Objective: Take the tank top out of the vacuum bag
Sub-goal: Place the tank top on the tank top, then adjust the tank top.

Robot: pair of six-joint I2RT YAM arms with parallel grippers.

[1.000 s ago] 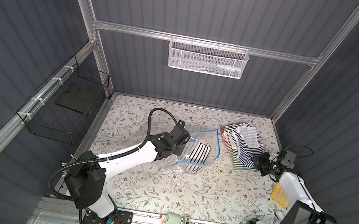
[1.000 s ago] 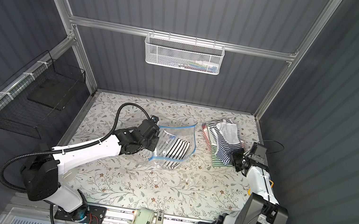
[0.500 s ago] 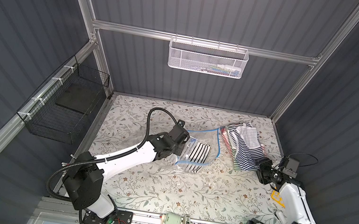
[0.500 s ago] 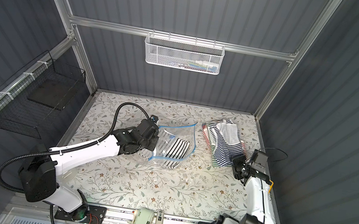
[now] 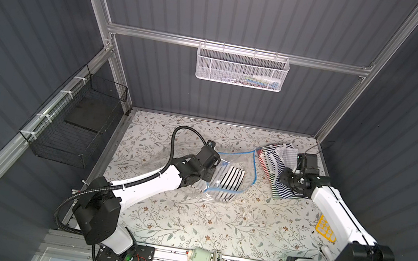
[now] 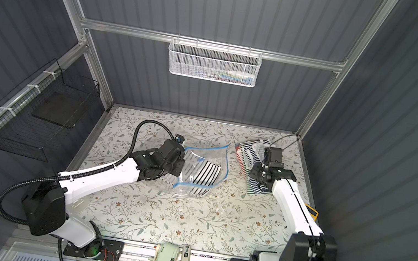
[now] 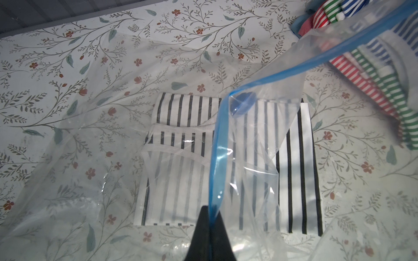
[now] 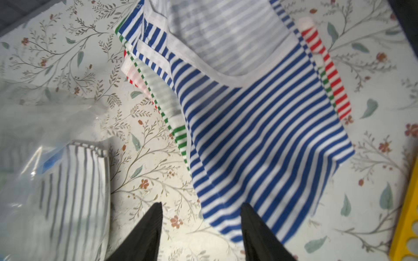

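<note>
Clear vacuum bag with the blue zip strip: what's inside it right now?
The clear plastic vacuum bag holds one folded black-and-white striped tank top, seen through the film. Anything beneath the fold is covered.

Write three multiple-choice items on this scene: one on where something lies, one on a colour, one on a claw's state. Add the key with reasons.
1. Where does the black-and-white striped tank top lie?
A. draped over the right arm
B. in the vacuum bag
C. hung on the back wall

2. What colour is the bag's zip strip?
A. red
B. yellow
C. blue

3. How does the left claw stand?
A. shut on the zip strip
B. open above bare table
C. shut on the tank top

Key:
1 B: in the left wrist view, clear plastic covers most of the top.
2 C: the strip shows bright blue in both top views.
3 A: in the left wrist view, the strip runs in between the closed fingers.
</note>
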